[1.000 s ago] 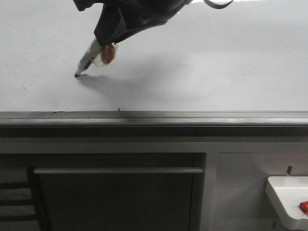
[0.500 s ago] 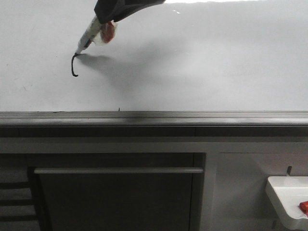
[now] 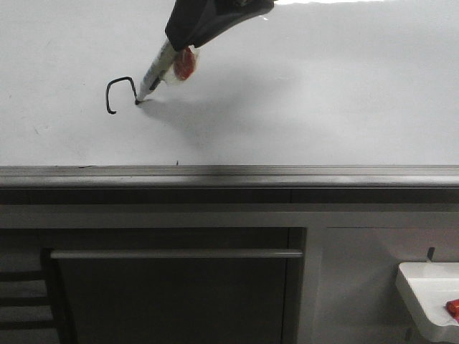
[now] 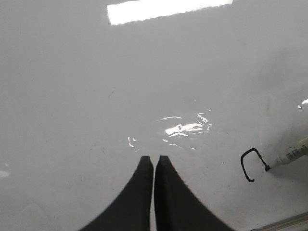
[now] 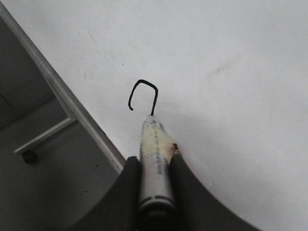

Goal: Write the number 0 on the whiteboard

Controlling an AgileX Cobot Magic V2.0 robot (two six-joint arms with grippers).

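On whiteboard: right gripper clamps marker pen, tip at number 0 open end; gap lies at the bottom. Left gripper closed, empty.

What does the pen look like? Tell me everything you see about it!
The pen is a whitish marker with a printed label and a black tip. It leans at a slant, its tip touching the whiteboard at the end of the unfinished black loop. The right hand is shut around its upper end. Something red and clear is fixed to its side.
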